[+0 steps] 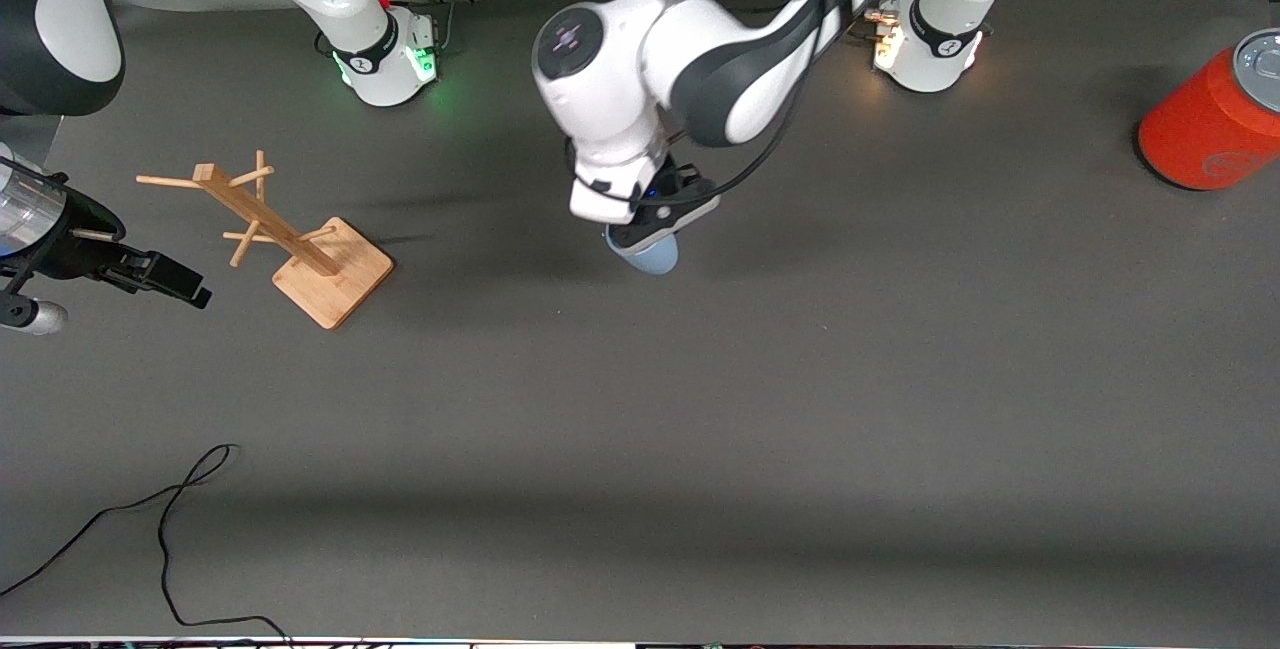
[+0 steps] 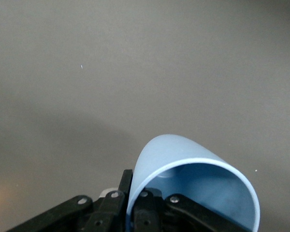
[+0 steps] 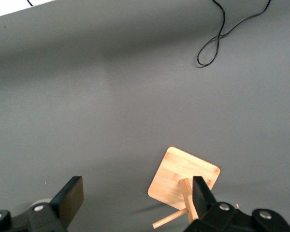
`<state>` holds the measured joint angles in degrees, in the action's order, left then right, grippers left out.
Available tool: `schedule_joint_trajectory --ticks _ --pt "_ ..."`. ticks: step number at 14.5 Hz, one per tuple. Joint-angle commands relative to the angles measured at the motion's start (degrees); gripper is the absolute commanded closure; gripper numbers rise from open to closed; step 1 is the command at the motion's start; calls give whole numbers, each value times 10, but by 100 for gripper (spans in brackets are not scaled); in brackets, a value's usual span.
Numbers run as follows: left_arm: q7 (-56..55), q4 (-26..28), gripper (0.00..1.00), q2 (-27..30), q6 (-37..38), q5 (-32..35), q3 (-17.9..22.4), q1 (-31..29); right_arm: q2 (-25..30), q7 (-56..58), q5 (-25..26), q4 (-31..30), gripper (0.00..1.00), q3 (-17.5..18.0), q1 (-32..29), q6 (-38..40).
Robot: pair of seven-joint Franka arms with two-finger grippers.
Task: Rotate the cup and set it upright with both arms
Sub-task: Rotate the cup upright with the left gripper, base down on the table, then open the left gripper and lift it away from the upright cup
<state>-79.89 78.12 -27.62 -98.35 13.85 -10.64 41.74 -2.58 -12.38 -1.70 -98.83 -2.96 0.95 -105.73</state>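
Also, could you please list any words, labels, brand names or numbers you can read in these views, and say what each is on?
No text reads clearly anywhere.
Orange-red can: a faint mark on its side, too blurred to read.
Left arm's base and right arm's base: small dark-band markings, too small to read.
Cup, held by the left gripper: no print visible.

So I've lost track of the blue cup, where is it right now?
The cup is clamped by its rim in the left gripper near mid-table, between the wooden rack and the orange-red can.
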Motion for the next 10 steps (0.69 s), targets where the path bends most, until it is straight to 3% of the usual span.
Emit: schedule_joint_trajectory --ticks 1,3,5,10 --pt "74 247 100 155 -115 -47 -3 -37 5 13 -2 7 0 0 3 -3" --pt "137 335 100 184 -193 -72 -3 -64 4 13 -2 7 0 1 4 -3" --pt "190 387 100 174 -278 -105 -3 -79 4 14 -2 7 0 1 7 0" --pt "221 402 100 64 -430 -124 -3 -73 -10 10 12 14 0 2 19 0"
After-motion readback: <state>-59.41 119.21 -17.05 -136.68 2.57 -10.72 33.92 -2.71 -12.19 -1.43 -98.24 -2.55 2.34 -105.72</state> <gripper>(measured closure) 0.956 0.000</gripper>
